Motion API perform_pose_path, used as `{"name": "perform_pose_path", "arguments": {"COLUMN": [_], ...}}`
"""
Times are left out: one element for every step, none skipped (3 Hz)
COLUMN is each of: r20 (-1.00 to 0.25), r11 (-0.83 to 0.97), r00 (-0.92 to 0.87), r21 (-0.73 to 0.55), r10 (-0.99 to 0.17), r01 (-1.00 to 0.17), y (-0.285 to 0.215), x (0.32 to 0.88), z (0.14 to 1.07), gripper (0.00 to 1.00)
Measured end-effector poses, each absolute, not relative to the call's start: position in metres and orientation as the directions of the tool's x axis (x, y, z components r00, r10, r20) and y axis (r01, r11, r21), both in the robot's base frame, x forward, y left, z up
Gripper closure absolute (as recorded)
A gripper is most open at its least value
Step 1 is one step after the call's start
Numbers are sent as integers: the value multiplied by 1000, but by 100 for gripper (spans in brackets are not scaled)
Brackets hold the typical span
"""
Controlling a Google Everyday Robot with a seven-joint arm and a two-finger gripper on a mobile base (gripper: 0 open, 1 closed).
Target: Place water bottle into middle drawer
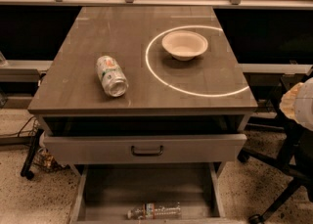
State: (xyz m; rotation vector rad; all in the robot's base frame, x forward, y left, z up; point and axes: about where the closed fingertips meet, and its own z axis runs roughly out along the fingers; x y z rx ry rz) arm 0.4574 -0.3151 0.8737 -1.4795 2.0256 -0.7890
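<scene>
The water bottle (pixel 154 212), clear and crinkled with a white cap, lies on its side on the floor of the middle drawer (pixel 146 184), near its front. The drawer is pulled out at the bottom of the view, below a grey drawer front with a dark handle (pixel 146 149). The gripper is partly in view. A white rounded part of my arm (pixel 302 103) shows at the right edge, away from the cabinet.
A white-and-green drink can (pixel 111 75) lies on its side on the cabinet top (pixel 146 96). A cream bowl (pixel 185 45) sits inside a bright ring of light. A black chair base (pixel 283 169) stands at the right. A shelf edge runs along the back.
</scene>
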Motion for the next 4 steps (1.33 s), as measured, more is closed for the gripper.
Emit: {"name": "perform_pose_path", "arguments": {"r20": [-43, -78, -111, -133], "r11": [233, 248, 240, 218], "r00": [-283, -281, -257, -224], "r21": [-693, -724, -796, -884], "r10": [-958, -957, -960, -965], "r01": [-682, -644, -555, -415], "y": [-316, -324, -338, -349], "x": [458, 477, 512, 545], "z": [864, 876, 918, 990], "gripper": [100, 100, 100, 100]}}
